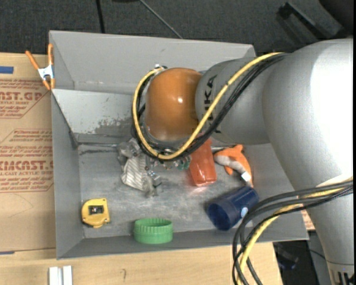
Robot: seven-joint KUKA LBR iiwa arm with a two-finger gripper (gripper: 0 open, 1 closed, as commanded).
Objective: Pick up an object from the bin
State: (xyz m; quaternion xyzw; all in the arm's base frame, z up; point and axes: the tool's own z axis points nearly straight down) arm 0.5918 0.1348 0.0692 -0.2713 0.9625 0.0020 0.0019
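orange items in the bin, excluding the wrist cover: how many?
2. An orange block lies mid-bin, and an orange-and-white piece lies just right of it. The arm may hide others.

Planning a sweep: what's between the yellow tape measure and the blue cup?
Camera view: the green ring, a little off the line; otherwise bare floor.
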